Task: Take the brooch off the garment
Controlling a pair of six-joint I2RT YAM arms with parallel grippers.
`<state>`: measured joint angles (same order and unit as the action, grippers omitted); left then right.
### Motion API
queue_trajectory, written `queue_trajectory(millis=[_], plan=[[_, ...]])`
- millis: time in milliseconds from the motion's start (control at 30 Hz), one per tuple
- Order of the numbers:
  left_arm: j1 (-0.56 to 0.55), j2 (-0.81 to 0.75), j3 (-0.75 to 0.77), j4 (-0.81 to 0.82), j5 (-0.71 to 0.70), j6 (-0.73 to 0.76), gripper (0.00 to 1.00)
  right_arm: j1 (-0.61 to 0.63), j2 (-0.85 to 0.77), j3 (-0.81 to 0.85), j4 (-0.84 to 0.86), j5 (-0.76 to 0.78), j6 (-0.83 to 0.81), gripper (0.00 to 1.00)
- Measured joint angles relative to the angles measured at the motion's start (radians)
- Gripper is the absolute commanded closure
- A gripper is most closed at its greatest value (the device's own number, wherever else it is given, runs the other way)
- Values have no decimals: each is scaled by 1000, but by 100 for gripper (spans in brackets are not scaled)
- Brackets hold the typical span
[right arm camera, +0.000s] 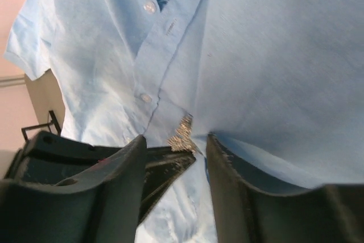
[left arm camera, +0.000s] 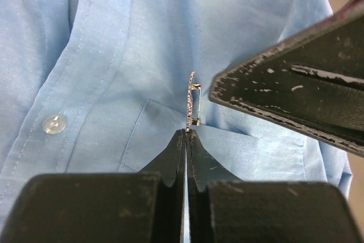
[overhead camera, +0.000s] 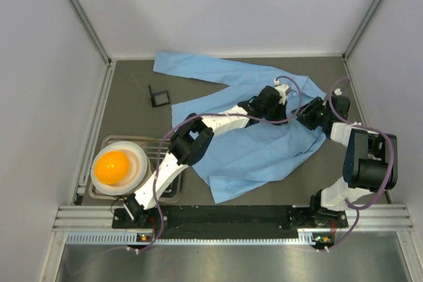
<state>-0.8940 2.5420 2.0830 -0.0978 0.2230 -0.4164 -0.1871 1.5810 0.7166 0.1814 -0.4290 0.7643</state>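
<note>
The garment (overhead camera: 264,156), a light blue button-up shirt, lies spread on the table. The brooch (left arm camera: 192,103), a tiny silvery glinting piece, stands on edge by the chest pocket. My left gripper (left arm camera: 186,132) is shut, its tips pinching the brooch's lower end. It reaches over the shirt in the top view (overhead camera: 276,97). My right gripper (right arm camera: 173,143) is open, with the brooch (right arm camera: 183,135) between its fingertips (right arm camera: 224,163); one finger rests on the cloth. It sits close to the right of the left gripper in the top view (overhead camera: 305,115).
A small black square holder (overhead camera: 158,96) lies on the table left of the shirt. A white bowl with an orange ball (overhead camera: 112,166) sits on a wire rack at the near left. White buttons (left arm camera: 54,123) run down the placket. Walls enclose the table.
</note>
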Motion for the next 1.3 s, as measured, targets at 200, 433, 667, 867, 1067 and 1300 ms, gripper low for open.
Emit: queue_trajectory(millis=[200, 433, 667, 867, 1067, 1300], plan=[[33, 0, -16, 5, 65, -84, 100, -27, 8, -48, 57, -45, 24, 84], [50, 0, -18, 7, 111, -140, 100, -25, 58, -49, 119, -87, 34, 89], [55, 0, -18, 7, 130, -168, 100, -3, 65, -49, 116, -79, 14, 99], [55, 0, -15, -5, 132, -180, 100, 21, 76, -47, 96, -59, -5, 100], [56, 3, -4, -33, 133, -187, 100, 32, 83, -43, 92, -53, -6, 100], [63, 4, 0, -39, 146, -204, 100, 45, 93, -26, 76, -35, -14, 100]])
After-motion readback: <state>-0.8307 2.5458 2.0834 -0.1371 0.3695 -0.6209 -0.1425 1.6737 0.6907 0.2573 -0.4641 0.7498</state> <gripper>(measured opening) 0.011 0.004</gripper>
